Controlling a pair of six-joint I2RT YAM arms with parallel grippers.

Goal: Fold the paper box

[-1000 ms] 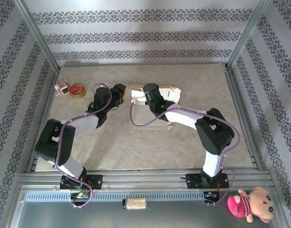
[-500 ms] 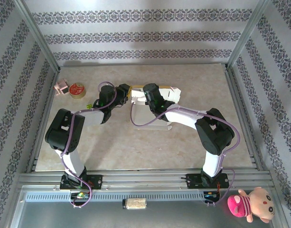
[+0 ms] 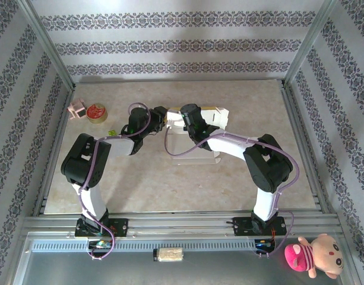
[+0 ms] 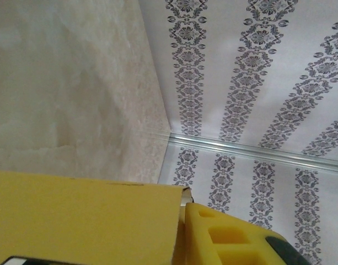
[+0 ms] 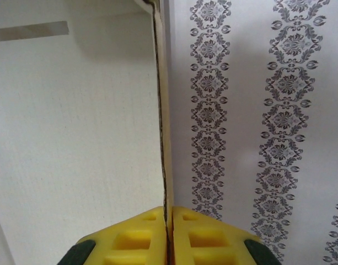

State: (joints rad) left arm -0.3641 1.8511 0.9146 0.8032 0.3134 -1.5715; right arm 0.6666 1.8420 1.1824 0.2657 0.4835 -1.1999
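- Item: the paper box (image 3: 216,114), a partly folded sheet of thin cardboard. It sits on the far middle of the table (image 3: 140,178), between my two wrists and well apart from the small red tin (image 3: 97,113) at the far left.
- Faces: in the right wrist view I see the white face (image 5: 75,138), with one wall standing edge-on. In the left wrist view I see a yellow panel (image 4: 75,215) with a cut corner.
- Right gripper (image 5: 167,216): clenched on the box. Both yellow pads are pressed flat against the thin upright wall, one on each side of it, with no gap.
- Left gripper (image 3: 162,116): at the box's left end. One yellow finger (image 4: 224,237) lies just beside the yellow panel's edge. The panel hides the other finger, so I cannot tell whether this tool is clamped or only resting there.
- Handling, as I judge it: very light, so it will slide or lift unless one tool pins it. It is stiff along its panels and yields at the scored creases. The surface is smooth, so pads may slip under a sideways pull. A hard pinch is likely to dent or crumple it.
- Where to hold: on a wall or flap edge close to a crease, pads flat on both faces. One tool anchors while the other turns the flap along its score.
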